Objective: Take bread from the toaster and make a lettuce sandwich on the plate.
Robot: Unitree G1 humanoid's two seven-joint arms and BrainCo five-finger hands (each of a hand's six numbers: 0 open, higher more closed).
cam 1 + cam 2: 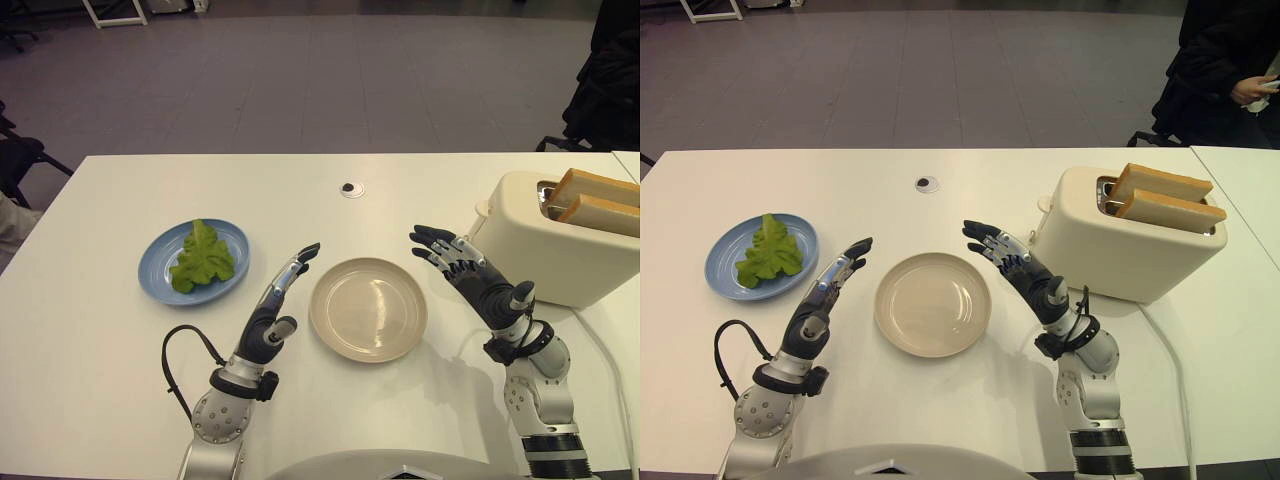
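Observation:
A cream toaster point(1120, 248) stands at the right of the white table with two bread slices point(1165, 197) sticking out of its slots. In the middle lies an empty beige plate point(933, 303). A green lettuce leaf point(203, 258) rests on a blue plate point(160, 270) at the left. My left hand point(272, 318) is raised between the two plates, fingers stretched out, holding nothing. My right hand point(1025, 272) hovers between the beige plate and the toaster, fingers spread, empty and short of the toaster's side.
A small round grommet point(927, 184) sits in the table near the far edge. The toaster's white cord point(1175, 370) runs down the right side toward the front edge. A black cable point(185, 355) loops beside my left wrist. Bare table lies in front of the plates.

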